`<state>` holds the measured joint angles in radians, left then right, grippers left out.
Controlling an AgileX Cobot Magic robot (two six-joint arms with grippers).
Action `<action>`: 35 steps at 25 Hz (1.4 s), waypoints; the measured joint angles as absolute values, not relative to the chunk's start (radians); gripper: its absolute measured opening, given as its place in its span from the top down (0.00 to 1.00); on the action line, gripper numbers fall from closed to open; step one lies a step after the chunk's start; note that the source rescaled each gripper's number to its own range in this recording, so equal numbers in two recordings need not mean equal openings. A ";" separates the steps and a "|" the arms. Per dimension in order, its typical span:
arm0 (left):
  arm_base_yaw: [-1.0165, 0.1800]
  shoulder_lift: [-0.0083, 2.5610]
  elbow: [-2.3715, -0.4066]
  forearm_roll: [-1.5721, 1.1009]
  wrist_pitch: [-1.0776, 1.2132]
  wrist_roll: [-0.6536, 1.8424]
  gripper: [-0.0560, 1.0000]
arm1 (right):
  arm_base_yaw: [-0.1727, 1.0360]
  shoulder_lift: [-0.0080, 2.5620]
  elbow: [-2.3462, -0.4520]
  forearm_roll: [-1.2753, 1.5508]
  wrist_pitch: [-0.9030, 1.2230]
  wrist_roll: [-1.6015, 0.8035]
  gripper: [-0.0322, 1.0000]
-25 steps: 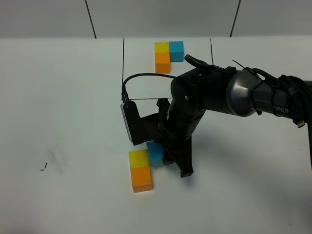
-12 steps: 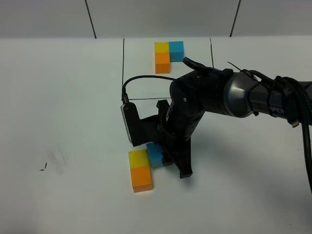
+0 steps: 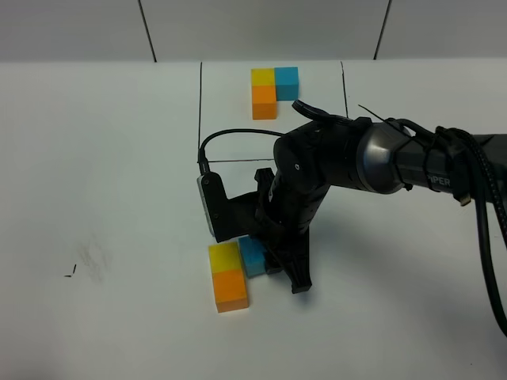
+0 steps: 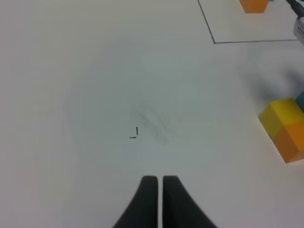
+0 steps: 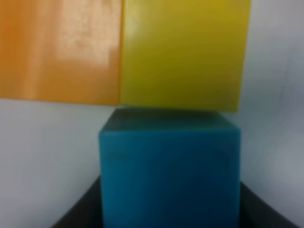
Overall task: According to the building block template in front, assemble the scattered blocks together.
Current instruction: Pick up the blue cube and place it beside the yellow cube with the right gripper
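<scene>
The template (image 3: 269,87), an L of yellow, blue and orange cubes, lies at the back inside a thin black outline (image 3: 200,111). The loose yellow cube (image 3: 224,256) and the orange cube (image 3: 230,290) lie joined near the front. My right gripper (image 3: 269,265) is shut on the light blue cube (image 3: 253,256) and holds it against the yellow cube's right side. In the right wrist view the blue cube (image 5: 168,171) touches the yellow one (image 5: 185,52), with the orange one (image 5: 59,50) beside that. My left gripper (image 4: 160,179) is shut and empty over bare table.
The right arm's dark body (image 3: 348,158) covers the table's middle and part of the outline. A small black mark (image 3: 71,271) is on the table at the left; it also shows in the left wrist view (image 4: 135,133), with the yellow cube (image 4: 280,114) at that view's edge.
My right gripper has shifted a little toward the front with the blue cube, bringing it level with the yellow cube's side. The yellow and orange cubes have not moved.
</scene>
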<state>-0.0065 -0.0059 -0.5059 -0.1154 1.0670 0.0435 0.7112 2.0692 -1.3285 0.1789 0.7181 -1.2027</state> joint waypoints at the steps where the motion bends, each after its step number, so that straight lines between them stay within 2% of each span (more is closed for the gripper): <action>1: -0.006 -0.006 -0.506 -0.115 1.067 0.044 0.94 | 0.711 2.074 -1.330 0.179 0.721 -1.203 0.46; 35: -0.006 -0.006 -0.506 -0.115 1.067 0.044 0.94 | 0.711 2.117 -1.340 0.181 0.685 -1.203 0.46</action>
<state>-0.0065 -0.0059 -0.5059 -0.1154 1.0670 0.0435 0.7112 2.1171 -1.3404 0.1811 0.6849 -1.2025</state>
